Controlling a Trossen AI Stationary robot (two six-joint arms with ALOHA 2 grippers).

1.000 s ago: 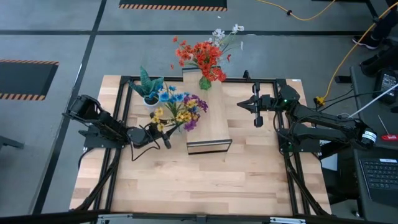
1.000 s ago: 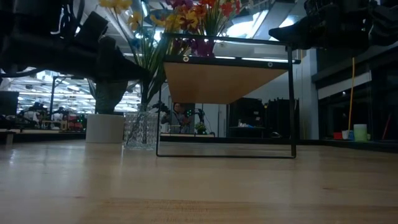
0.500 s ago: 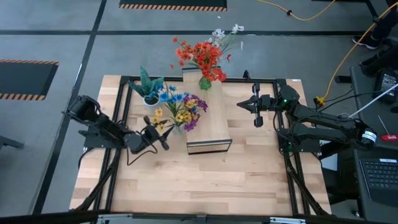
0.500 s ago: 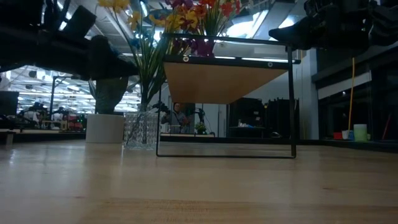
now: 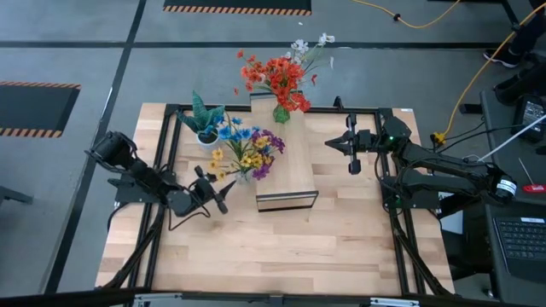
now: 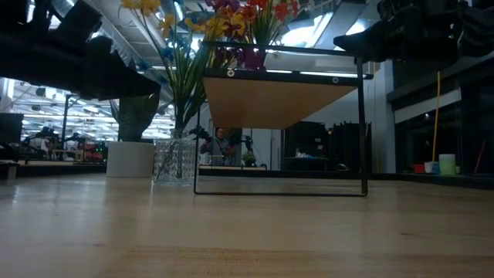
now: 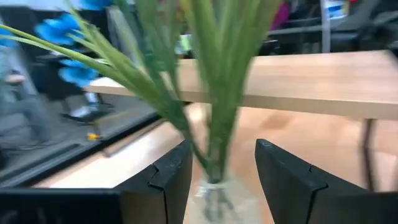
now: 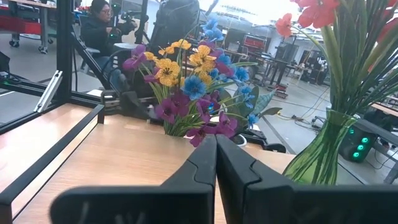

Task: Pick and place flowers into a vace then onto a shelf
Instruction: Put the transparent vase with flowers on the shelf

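Found the left gripper point(image 5: 212, 193) at centre left of the high view, well above the table point(image 5: 281, 256). Saw its fingers point(image 7: 166, 177) partly open, with nothing between them. Placed it just lower left of the mixed flowers point(image 5: 246, 149), the yellow, blue and purple bunch, and short of their clear vase point(image 6: 174, 160). In the left wrist view, saw green stems point(image 7: 217, 93) and the vase top straight ahead, framed by the open fingers.

Noted the clear vase standing on the table, just beside the left edge of the shelf point(image 5: 290, 170), not on it. Saw red flowers point(image 5: 277, 78) in a green vase point(image 5: 281, 112) at the shelf's upper end, upright. Saw a potted plant point(image 5: 205, 119) on the table, upper left of the mixed bunch.

Found the right gripper point(image 5: 352, 147) at centre right of the high view, well apart from the shelf, fingers pressed together and holding nothing. Saw a person seated at upper left of the right wrist view, beyond the table.
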